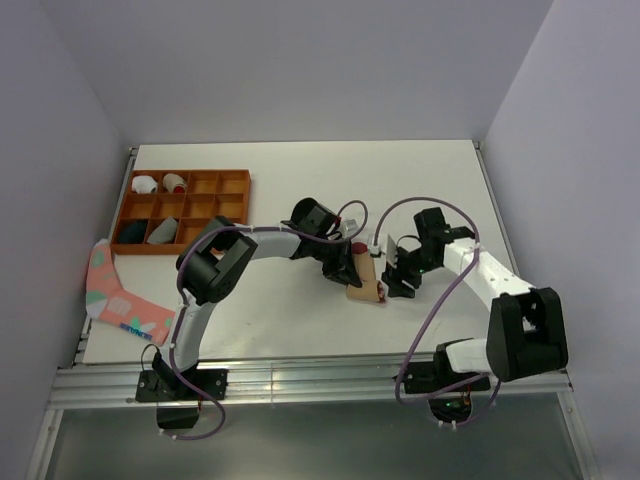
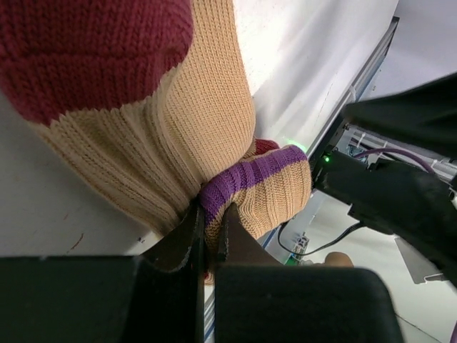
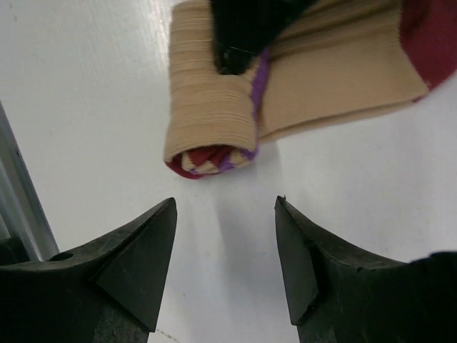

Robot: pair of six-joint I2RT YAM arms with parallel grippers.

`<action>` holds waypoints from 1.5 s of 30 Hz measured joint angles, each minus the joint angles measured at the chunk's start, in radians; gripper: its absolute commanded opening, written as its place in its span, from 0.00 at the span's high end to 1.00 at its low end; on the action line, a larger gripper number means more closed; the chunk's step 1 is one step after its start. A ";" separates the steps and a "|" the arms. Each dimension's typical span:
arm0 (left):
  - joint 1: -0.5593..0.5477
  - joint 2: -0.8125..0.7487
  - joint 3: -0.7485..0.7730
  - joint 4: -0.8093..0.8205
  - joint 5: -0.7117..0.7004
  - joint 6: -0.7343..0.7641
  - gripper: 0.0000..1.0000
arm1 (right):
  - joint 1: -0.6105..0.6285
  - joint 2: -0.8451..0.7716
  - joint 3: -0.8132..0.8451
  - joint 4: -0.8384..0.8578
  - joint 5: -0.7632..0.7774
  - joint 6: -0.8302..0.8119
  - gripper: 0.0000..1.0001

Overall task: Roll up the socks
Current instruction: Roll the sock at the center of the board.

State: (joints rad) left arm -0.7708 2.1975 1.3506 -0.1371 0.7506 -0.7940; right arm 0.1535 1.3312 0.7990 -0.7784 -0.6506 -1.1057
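A tan sock point(image 1: 366, 284) with a maroon toe and purple stripes lies at the table's middle, its near end rolled into a tight coil point(image 3: 212, 121). My left gripper point(image 1: 347, 270) is shut on this sock; in the left wrist view its fingers point(image 2: 227, 227) pinch the purple-striped fold point(image 2: 250, 175). My right gripper point(image 1: 397, 273) stands open just right of the roll, apart from it. The right wrist view shows bare table between its fingertips point(image 3: 166, 214), with the roll a short way ahead and the left gripper's black finger point(image 3: 239, 32) pressing on top of it.
An orange compartment tray point(image 1: 190, 174) at the back left holds small rolled bundles point(image 1: 146, 184). A pink sock with teal spots point(image 1: 113, 293) lies at the table's left edge. The table's metal front rail point(image 1: 300, 380) runs along the near side.
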 measured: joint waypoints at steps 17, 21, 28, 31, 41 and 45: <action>0.004 0.007 0.005 0.001 0.018 0.024 1.00 | 0.241 -0.232 -0.146 0.172 0.068 -0.018 0.21; 0.004 0.007 0.005 0.001 0.019 0.026 1.00 | 0.291 -0.212 -0.159 0.209 0.114 -0.003 0.22; 0.004 0.007 0.005 0.002 0.023 0.040 1.00 | 0.367 -0.147 -0.180 0.275 0.196 0.012 0.22; 0.004 0.008 0.005 0.002 0.024 0.043 1.00 | 0.376 -0.115 -0.180 0.295 0.225 0.015 0.23; 0.006 0.009 0.005 0.004 0.029 0.051 0.99 | 0.383 -0.062 -0.203 0.354 0.307 0.019 0.41; 0.008 0.011 0.004 0.009 0.038 0.057 1.00 | 0.385 -0.026 -0.196 0.361 0.317 0.034 0.69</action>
State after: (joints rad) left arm -0.7631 2.2082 1.3548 -0.1284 0.7887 -0.7372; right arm 0.5381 1.3048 0.6025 -0.4171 -0.3340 -1.0718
